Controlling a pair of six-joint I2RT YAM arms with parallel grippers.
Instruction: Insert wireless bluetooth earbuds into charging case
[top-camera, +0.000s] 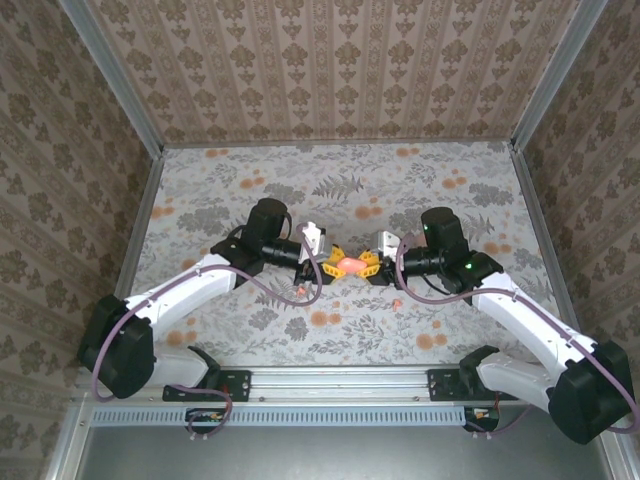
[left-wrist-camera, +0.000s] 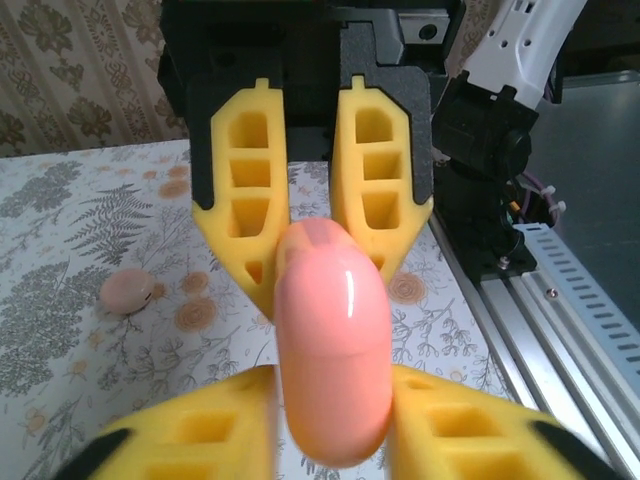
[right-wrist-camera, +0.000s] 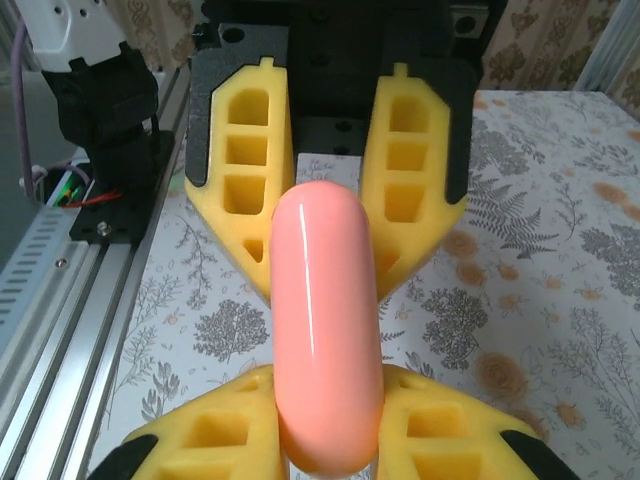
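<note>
Charging case (top-camera: 352, 264) — held above the floral worktop (top-camera: 240, 195) at mid-table, between the two arms, which meet tip to tip.

Right gripper (top-camera: 373, 266): jaws clamped on one end of the case, with the yellow fingers tight against both its sides in the right wrist view.

Left gripper (top-camera: 330, 266): jaws flank the opposite end, close to it. Whether they press on it or stand just off cannot be told.

First earbud (top-camera: 397, 300) — on the worktop, just to the near side of the right gripper. Second earbud (top-camera: 305, 290) lies likewise near the left gripper, beside its cable. Both are apart from the case.
</note>
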